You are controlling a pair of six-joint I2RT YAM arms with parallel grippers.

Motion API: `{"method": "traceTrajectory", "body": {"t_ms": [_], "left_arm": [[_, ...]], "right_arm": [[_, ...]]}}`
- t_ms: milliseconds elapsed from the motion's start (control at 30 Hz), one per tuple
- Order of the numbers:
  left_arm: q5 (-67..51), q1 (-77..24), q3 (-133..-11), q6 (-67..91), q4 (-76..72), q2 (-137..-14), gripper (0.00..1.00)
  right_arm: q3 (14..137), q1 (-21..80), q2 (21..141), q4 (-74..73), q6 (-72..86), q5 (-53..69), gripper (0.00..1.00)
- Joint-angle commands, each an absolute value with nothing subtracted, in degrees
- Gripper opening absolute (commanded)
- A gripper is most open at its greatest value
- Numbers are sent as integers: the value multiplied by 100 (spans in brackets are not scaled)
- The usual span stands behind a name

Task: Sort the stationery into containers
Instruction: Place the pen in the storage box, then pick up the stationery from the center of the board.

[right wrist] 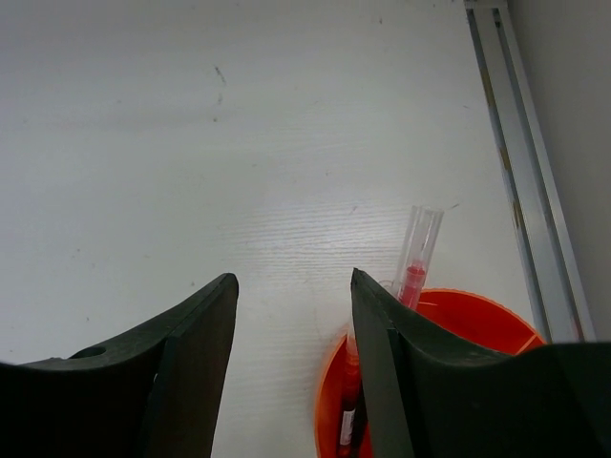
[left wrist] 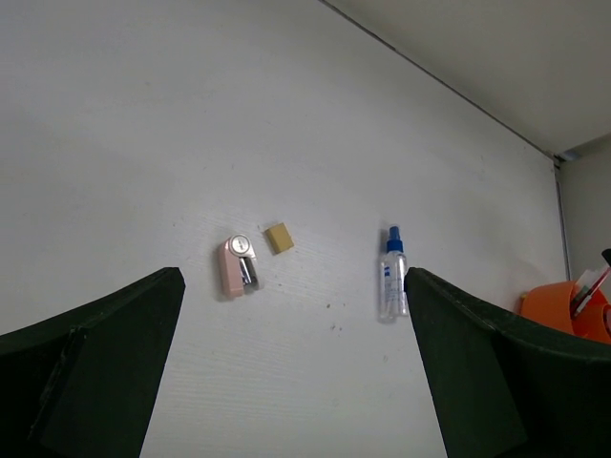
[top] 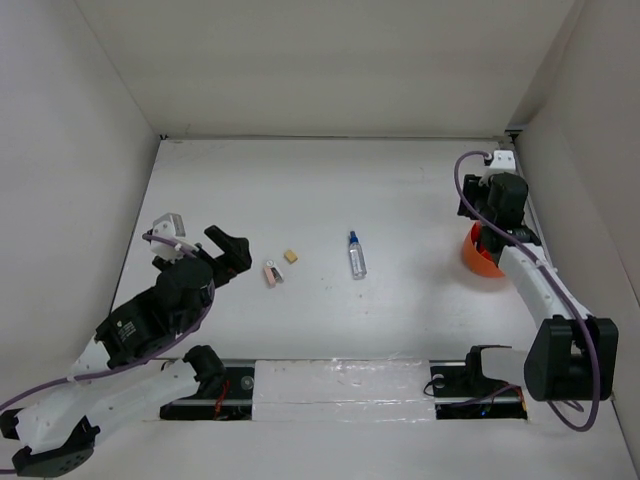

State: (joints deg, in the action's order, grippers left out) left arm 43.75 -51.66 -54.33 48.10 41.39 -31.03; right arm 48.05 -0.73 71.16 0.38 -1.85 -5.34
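Observation:
The orange-red cup stands at the table's right side, under my right gripper. In the right wrist view the cup holds a red pen and other pens, and my right gripper is open and empty above its rim. My left gripper is open and empty, left of the pink-white piece and tan eraser cube. The clear blue-capped bottle lies mid-table. The left wrist view shows the pink-white piece, eraser cube, bottle and cup ahead of my left gripper.
White walls close the table on the left, back and right. A metal rail runs along the right wall beside the cup. The arm bases and a taped strip lie along the near edge.

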Motion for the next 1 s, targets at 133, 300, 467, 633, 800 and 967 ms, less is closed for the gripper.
{"method": "traceTrajectory", "body": {"t_ms": [133,300,467,633,800,967], "left_arm": [[4430,-5177,-5396,4790,4008,-3498,100],[4430,-5177,-5396,4790,4008,-3551,100],[4149,-5177,-5396,4553,3823,-3823,100],[3955,-5177,-5510,4500,3771,-4428,100],[3640,-5177,-5625,4675,3464,-5053,100],[3235,-5177,-6115,4605,2822,-6218,100]], "right_arm": [[5001,-88,6653,325,-70,-81,57],[4949,-88,6338,466,35,947,57],[4948,17,5907,527,447,1740,64],[5482,1035,5695,-262,536,916,64],[5862,2143,5599,-1080,396,-560,64],[5994,3144,5221,-1326,448,-1746,100]]}}
